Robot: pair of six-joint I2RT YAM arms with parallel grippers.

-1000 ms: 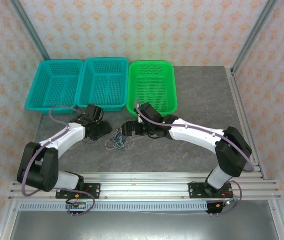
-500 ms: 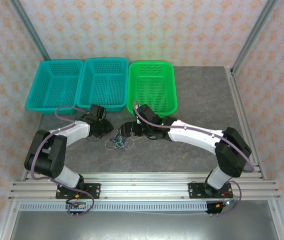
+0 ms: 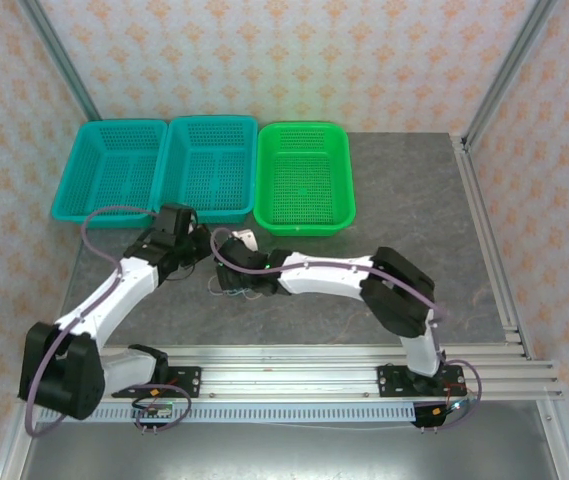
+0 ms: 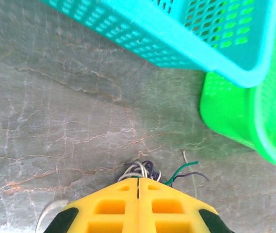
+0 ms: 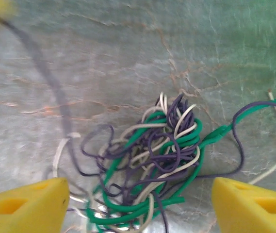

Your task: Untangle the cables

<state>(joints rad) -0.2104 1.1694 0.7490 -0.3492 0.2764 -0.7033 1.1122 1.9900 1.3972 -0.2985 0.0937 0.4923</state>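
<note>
The cables (image 3: 226, 288) lie in one small tangle on the grey stone-patterned table (image 3: 414, 200), left of centre and nearer than the row of baskets. Both arms reach in and meet over them. The left gripper (image 4: 138, 187) comes in from the left. In its wrist view the two yellow fingers are pressed flat together, and white, dark and green strands poke out right at the tips, so it is clamped on part of the tangle. The right gripper (image 5: 138, 194) comes in from the right and hangs just above the heap. In its wrist view the yellow fingers (image 5: 26, 204) are spread wide, one at each lower corner, with the knot on the table between them and nothing gripped. That close view shows green, dark purple-black and off-white wires looped through one another. A green end and a white end trail off to the right, and one dark strand runs up to a blurred yellow shape in the upper left corner. On the far side of the table three mesh baskets stand close side by side: the left teal basket (image 3: 114, 124), the middle teal basket (image 3: 214, 119) and the green basket (image 3: 304, 126) on the right. In the left wrist view a teal corner and the green wall lie just beyond the strands, apart from them.
</note>
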